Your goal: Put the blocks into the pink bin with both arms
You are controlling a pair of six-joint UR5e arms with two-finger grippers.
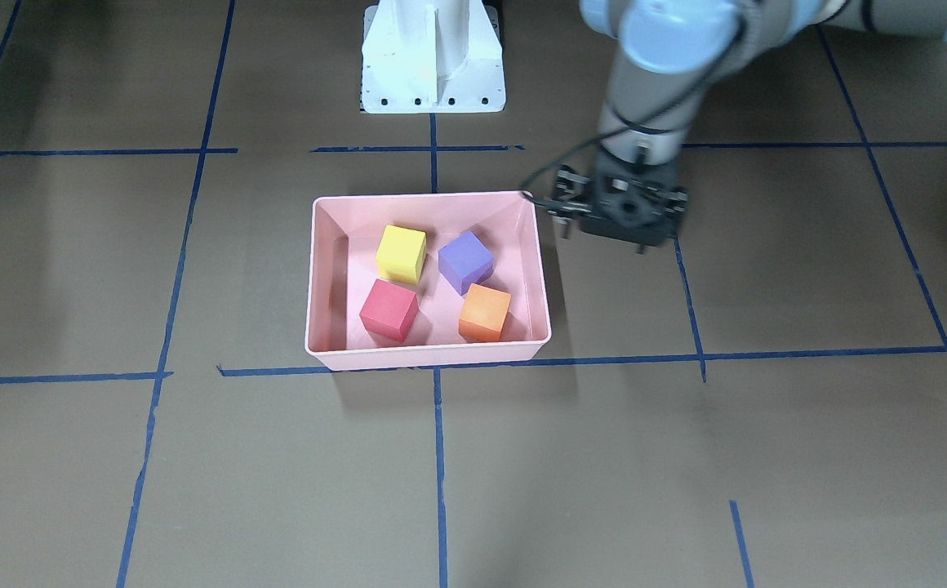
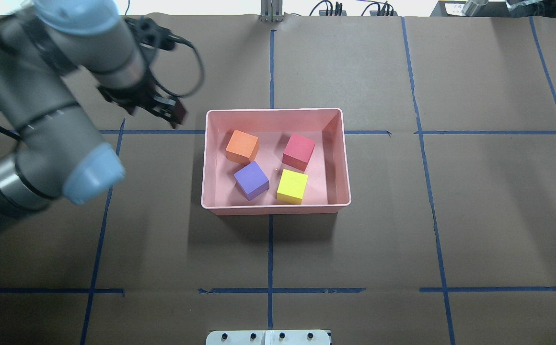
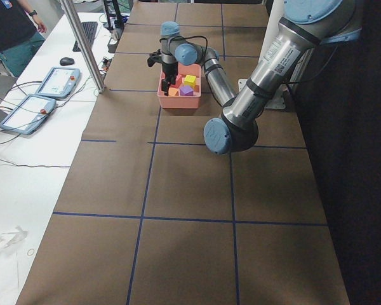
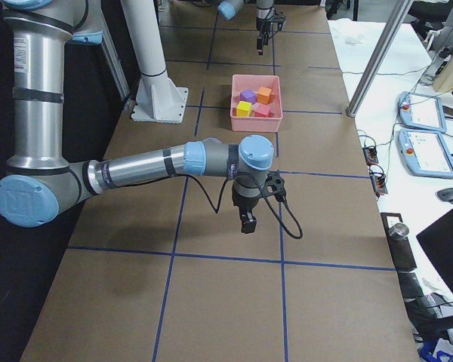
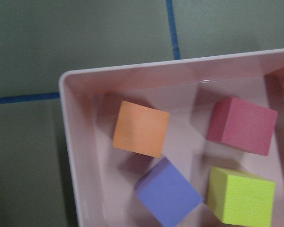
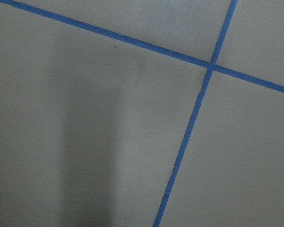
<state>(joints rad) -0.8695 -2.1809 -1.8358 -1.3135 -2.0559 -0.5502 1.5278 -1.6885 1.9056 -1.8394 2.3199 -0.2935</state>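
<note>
The pink bin (image 2: 275, 112) sits mid-table and holds all four blocks: orange (image 2: 242, 146), red-pink (image 2: 299, 151), purple (image 2: 251, 180) and yellow-green (image 2: 292, 186). They also show in the left wrist view: orange (image 5: 141, 128), red-pink (image 5: 243, 125), purple (image 5: 168, 193), yellow-green (image 5: 240, 196). My left gripper (image 2: 163, 111) hovers just outside the bin's left wall, empty; it is wide open. My right gripper (image 4: 247, 221) hangs over bare table far from the bin; I cannot tell its state.
The white pedestal base (image 1: 433, 57) stands behind the bin. Blue tape lines (image 2: 270, 249) grid the brown table. The right wrist view shows only table and tape (image 6: 199, 94). Operator desks with pendants (image 4: 419, 113) lie along one long side of the table.
</note>
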